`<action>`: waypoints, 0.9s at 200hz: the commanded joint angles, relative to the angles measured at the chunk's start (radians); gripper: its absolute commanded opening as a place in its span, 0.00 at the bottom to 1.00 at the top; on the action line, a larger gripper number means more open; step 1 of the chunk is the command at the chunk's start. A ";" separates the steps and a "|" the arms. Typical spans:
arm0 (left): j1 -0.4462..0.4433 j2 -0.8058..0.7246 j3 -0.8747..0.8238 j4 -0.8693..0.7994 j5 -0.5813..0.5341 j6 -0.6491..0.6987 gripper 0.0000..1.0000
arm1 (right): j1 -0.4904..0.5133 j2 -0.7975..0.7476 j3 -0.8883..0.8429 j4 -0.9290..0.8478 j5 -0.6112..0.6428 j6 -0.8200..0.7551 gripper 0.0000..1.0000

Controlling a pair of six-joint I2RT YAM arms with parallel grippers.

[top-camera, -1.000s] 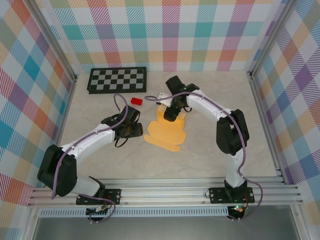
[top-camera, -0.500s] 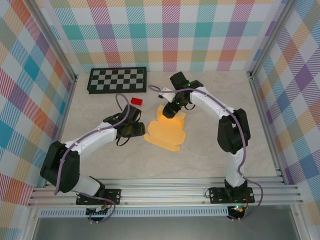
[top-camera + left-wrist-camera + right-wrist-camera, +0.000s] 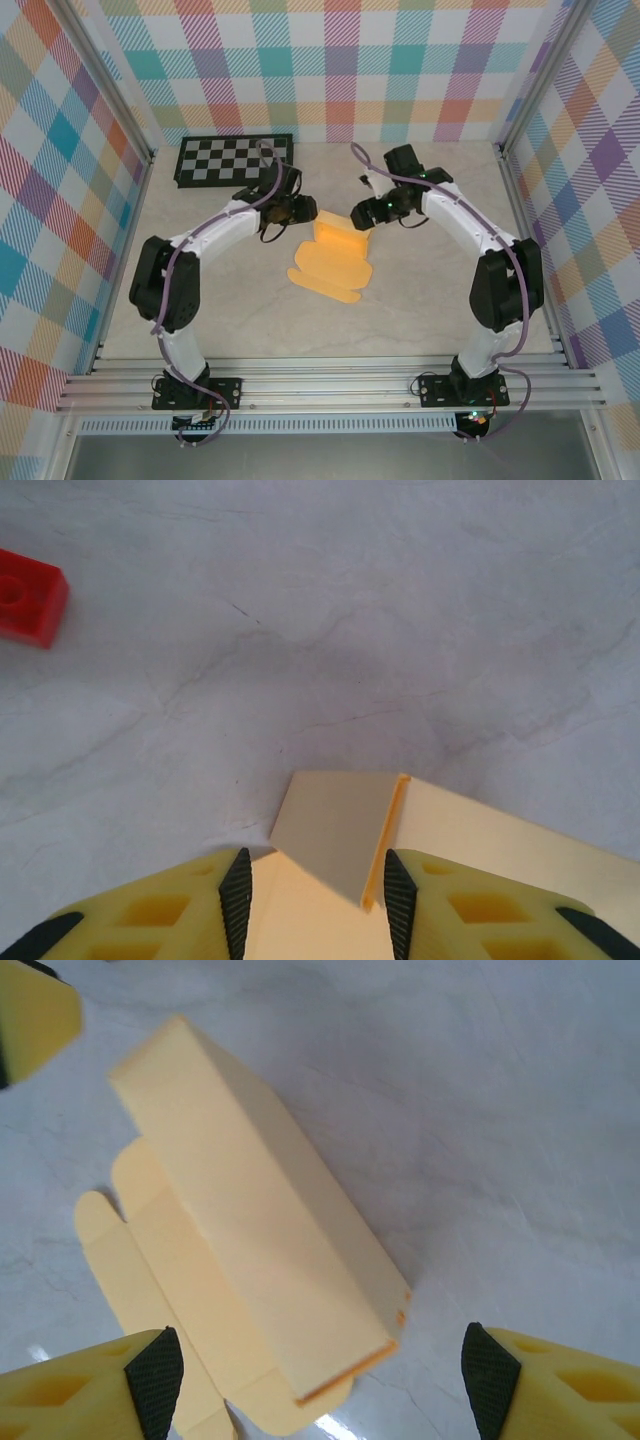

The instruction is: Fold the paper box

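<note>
Yellow-orange thin cardboard forms the paper box [image 3: 332,262], which lies near the middle of the pale marbled table [image 3: 430,300]. It is partly folded, with its far end raised and its rounded flaps lying flat toward the arm bases. Top external view: the left gripper [image 3: 303,212] is at the far left corner of the raised end and the right gripper [image 3: 358,216] is at its far right corner, so that end lies between the two. A black-and-white checkerboard [image 3: 235,158] lies well apart, against the far left wall. Left wrist view: the left gripper [image 3: 318,865] straddles an upturned end flap of the paper box [image 3: 335,835]. Its jaws are partly apart. The flap's folded edge is just beside the right-hand pad, and a strip of bare card separates the flap from the left-hand pad, so nothing is clamped. A small red block [image 3: 30,598] sits on the table well away at the upper left. Right wrist view: the right gripper [image 3: 320,1345] stands wide open. The long raised panel of the paper box [image 3: 260,1230] runs diagonally ahead of the two fingers [image 3: 150,1380] and between them, touching neither, with the flat flaps to its left. A yellow finger of the left gripper [image 3: 35,1015] is near the panel's far corner.
</note>
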State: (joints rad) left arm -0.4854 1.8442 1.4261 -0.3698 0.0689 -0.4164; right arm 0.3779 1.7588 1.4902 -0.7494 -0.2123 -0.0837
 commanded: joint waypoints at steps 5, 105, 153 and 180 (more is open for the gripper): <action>0.011 0.060 0.064 -0.001 0.055 0.039 0.38 | -0.021 -0.027 -0.051 0.045 -0.074 0.083 0.77; 0.012 0.017 0.017 0.000 0.025 0.021 0.29 | -0.044 0.001 -0.116 0.070 -0.106 0.084 0.75; 0.012 -0.018 0.015 0.008 0.056 0.018 0.31 | -0.068 -0.013 -0.156 0.082 -0.127 0.087 0.75; 0.012 -0.016 0.004 0.024 0.079 0.000 0.31 | -0.072 -0.013 -0.162 0.080 -0.122 0.084 0.75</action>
State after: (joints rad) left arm -0.4831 1.8584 1.4536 -0.3607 0.1123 -0.3996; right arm 0.3138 1.7588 1.3415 -0.6811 -0.3054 -0.0074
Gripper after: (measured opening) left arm 0.313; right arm 0.752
